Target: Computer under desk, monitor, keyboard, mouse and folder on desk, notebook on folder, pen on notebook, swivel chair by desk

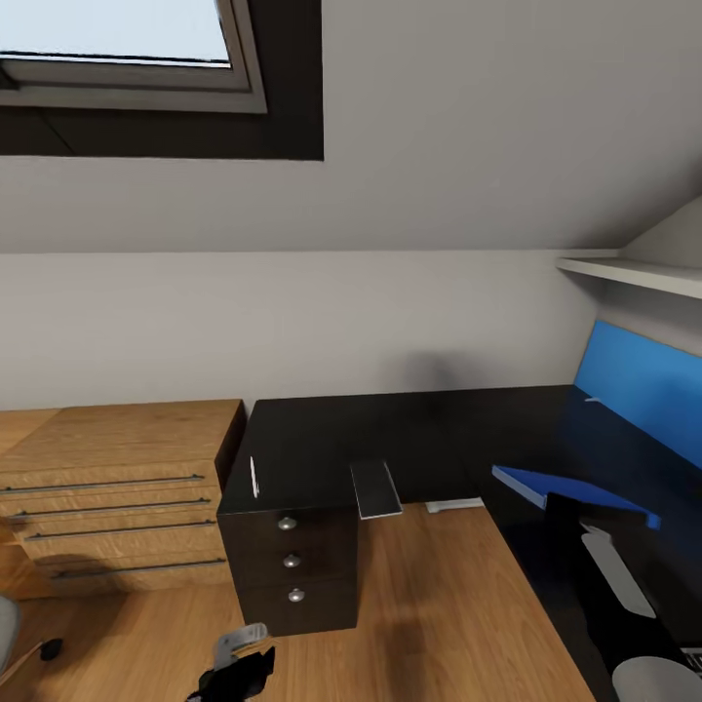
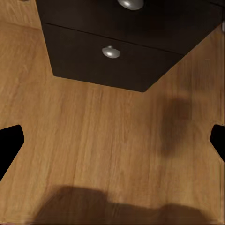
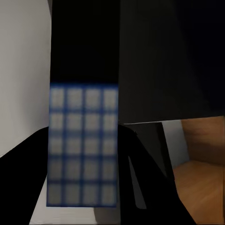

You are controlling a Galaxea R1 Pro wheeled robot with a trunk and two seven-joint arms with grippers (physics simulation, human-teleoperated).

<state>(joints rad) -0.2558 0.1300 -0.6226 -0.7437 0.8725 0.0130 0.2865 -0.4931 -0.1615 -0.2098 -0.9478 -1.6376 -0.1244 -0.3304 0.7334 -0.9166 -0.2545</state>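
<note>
The black-topped desk point(image 1: 322, 439) runs along the wall and turns toward me at the right. A white pen point(image 1: 254, 476) lies near its left edge. The grey notebook point(image 1: 375, 487) lies at the front edge, sticking out a little. The blue folder point(image 1: 575, 492) hangs tilted just above the right wing, with my right gripper point(image 3: 89, 187) shut on it, its blue-gridded side blurred at this range. My left gripper point(image 1: 239, 668) is low over the wooden floor, open and empty point(image 2: 112, 143), in front of the drawer unit point(image 1: 292, 565). A sliver of the swivel chair point(image 1: 6, 634) shows at the far left.
A light wooden dresser point(image 1: 117, 487) stands against the desk's left end. A long blue wall panel point(image 1: 639, 375) and a white shelf point(image 1: 634, 273) sit above the right wing. Silver drawer knobs point(image 2: 110, 52) face my left gripper. Wooden floor point(image 1: 439, 604) lies inside the desk's corner.
</note>
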